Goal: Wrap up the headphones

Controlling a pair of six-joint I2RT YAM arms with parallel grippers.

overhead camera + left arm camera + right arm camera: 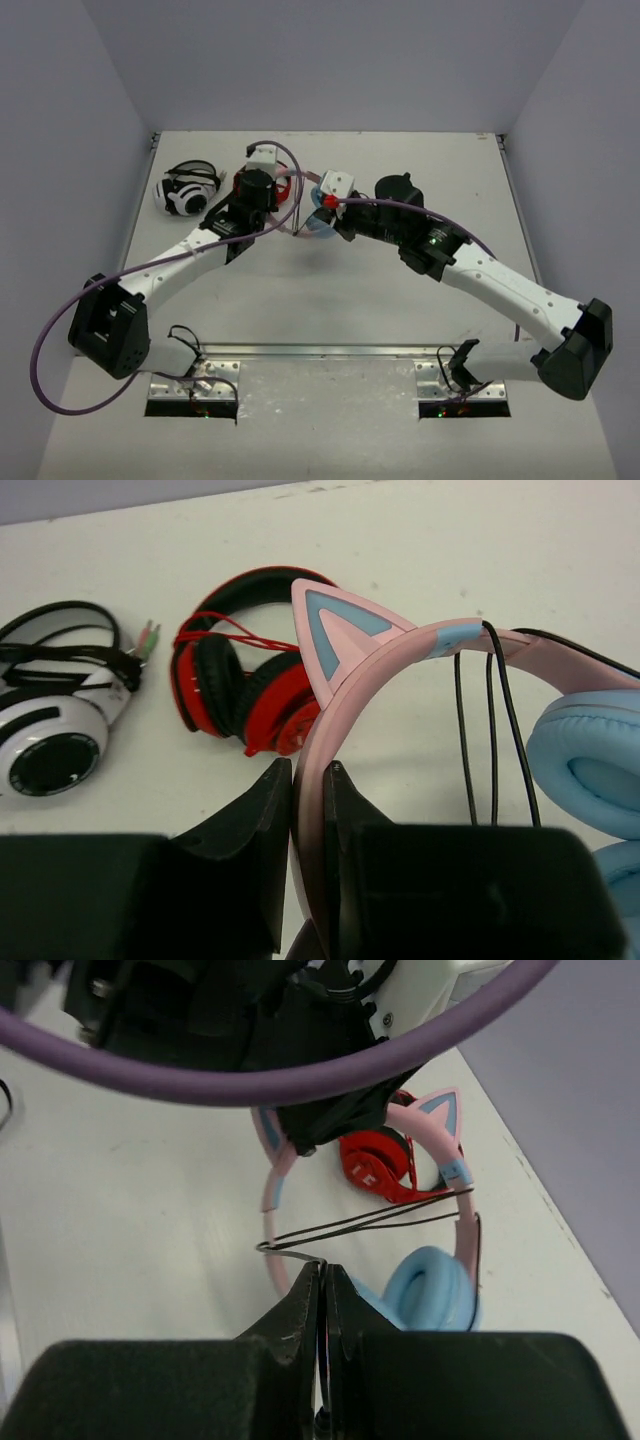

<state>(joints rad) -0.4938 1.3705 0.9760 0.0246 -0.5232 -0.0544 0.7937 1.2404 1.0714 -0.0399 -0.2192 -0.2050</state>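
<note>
The headphones have a pink cat-ear headband (345, 680), light blue earcups (430, 1285) and a thin black cable (370, 1222). My left gripper (310, 775) is shut on the pink headband and holds it upright. My right gripper (324, 1270) is shut on the black cable, which runs in several strands across the headband (462, 1205). In the top view the headphones (318, 222) lie between the two grippers, mostly hidden by the left gripper (258, 190) and the right gripper (335, 205).
Red-and-black headphones (245, 675) lie just behind the pink headband. White-and-black headphones (55, 715) lie at the far left, also in the top view (187, 188). A purple arm hose (300, 1075) crosses the right wrist view. Grey walls stand round the table (420, 300).
</note>
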